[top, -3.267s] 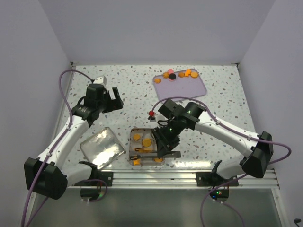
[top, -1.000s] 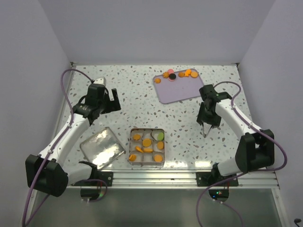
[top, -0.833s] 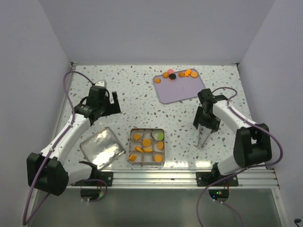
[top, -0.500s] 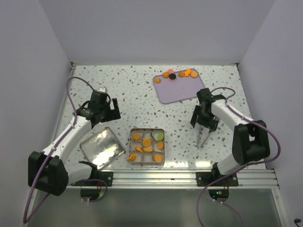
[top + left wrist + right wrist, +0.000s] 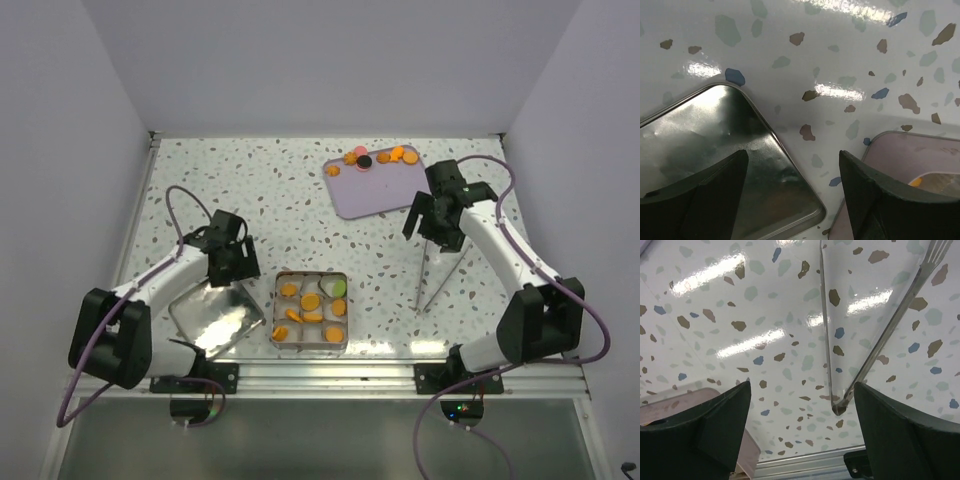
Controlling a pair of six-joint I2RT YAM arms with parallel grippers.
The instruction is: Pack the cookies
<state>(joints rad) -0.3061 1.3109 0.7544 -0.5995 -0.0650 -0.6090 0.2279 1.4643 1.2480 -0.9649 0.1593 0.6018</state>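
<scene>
Several orange cookies (image 5: 311, 300) and a green one (image 5: 339, 288) lie in the white cups of the square tin (image 5: 276, 312) near the front. More cookies (image 5: 397, 155), with a dark one (image 5: 365, 160) and a pink one (image 5: 359, 151), sit at the far edge of the lilac tray (image 5: 385, 190). My left gripper (image 5: 232, 262) (image 5: 792, 156) is open and low over the table, straddling the corner of the tin lid (image 5: 715, 145) and the gap beside the tin (image 5: 905, 150). My right gripper (image 5: 434, 226) (image 5: 802, 387) is open and holds nothing.
Metal tongs (image 5: 428, 275) (image 5: 875, 342) lie flat on the table in front of the right gripper, hinge toward the near rail (image 5: 805, 465). The shiny lid (image 5: 215, 315) rests left of the tin. A corner of the tin (image 5: 670, 402) shows in the right wrist view.
The right gripper opened, left the tongs lying on the table and drew back toward the tray. The left gripper came down and forward to the lid's corner, its jaws narrowing slightly.
</scene>
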